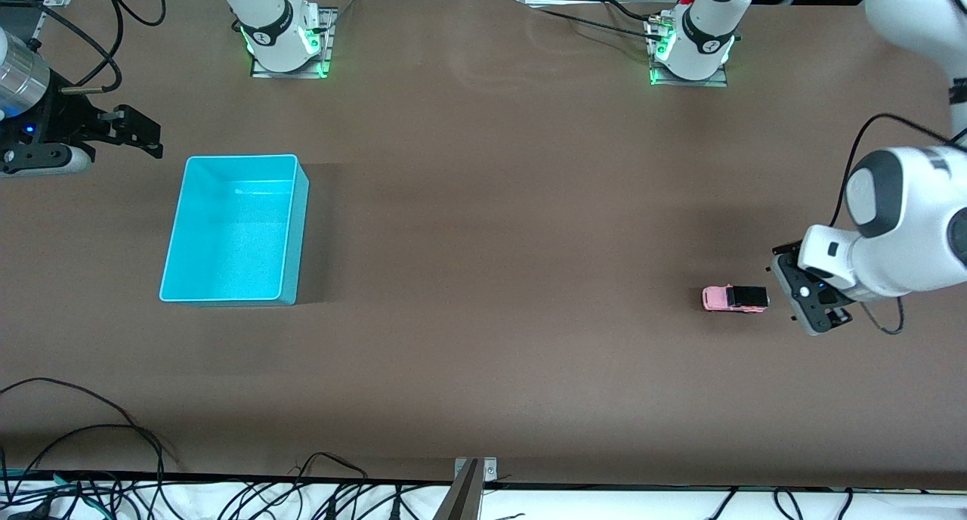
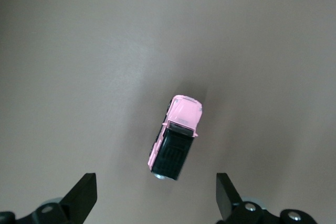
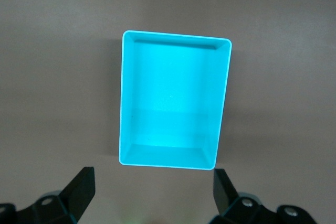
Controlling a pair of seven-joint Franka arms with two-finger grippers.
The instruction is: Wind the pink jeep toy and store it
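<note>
Pink jeep toy (image 1: 734, 298) sits on its wheels on the brown worktop (image 1: 491, 240), toward the left arm's end and well apart from the cyan bin (image 1: 175, 233), which stands empty toward the right arm's end. The toy's long axis runs along the length of the worktop: its pink hood points toward the bin, and its black-roofed rear faces the left end effector (image 1: 820, 320).

That left end effector hangs over the worktop just beside the toy's rear, nothing between its wide-spread fingers (image 2: 84, 195). In the left wrist view the toy (image 2: 176, 136) lies just ahead of the gap between the fingers, its long axis running roughly away from the gap and slightly tilted, so the fingers would likely close across its narrow sides once the hand moves forward over it. The left arm is plainly the nearer one for the pickup.

The right end effector (image 1: 136, 136) waits near the bin, fingers (image 3: 79, 190) likewise spread and empty, with the bin (image 3: 125, 103) ahead of it.
</note>
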